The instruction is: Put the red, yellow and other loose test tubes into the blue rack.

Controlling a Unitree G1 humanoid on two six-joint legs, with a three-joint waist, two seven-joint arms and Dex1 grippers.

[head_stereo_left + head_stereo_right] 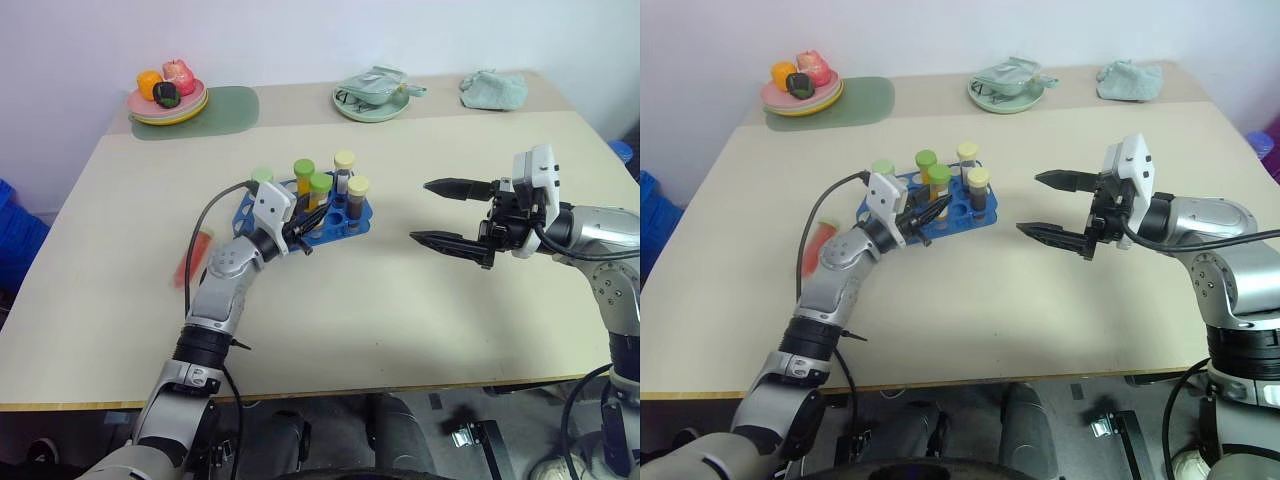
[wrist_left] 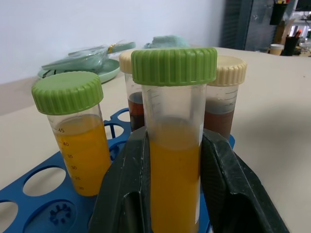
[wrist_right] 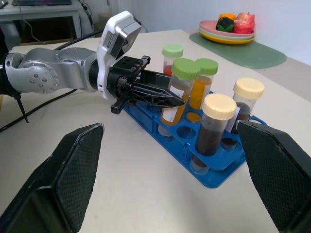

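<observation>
The blue rack (image 1: 345, 228) stands mid-table with several capped tubes upright in it. My left gripper (image 1: 303, 226) reaches into the rack from its near left side. Its fingers (image 2: 126, 189) press both sides of a yellow-orange test tube (image 2: 175, 184) with a green cap and white label, which stands upright in the rack (image 2: 43, 213). Beside it stand another yellow tube (image 2: 82, 150), two dark brown tubes with pale-yellow caps (image 3: 211, 136), and a red one with a green cap (image 3: 171, 60). A red tube (image 1: 193, 256) lies on the table left of my left forearm. My right gripper (image 1: 420, 211) hovers open to the rack's right, holding nothing.
At the back left, a plate of toy fruit (image 1: 168, 100) sits on a green mat (image 1: 222, 110). A pale green plate with a cloth (image 1: 372, 98) and a crumpled cloth (image 1: 493, 90) are at the back right. Bare table surface lies in front of the rack.
</observation>
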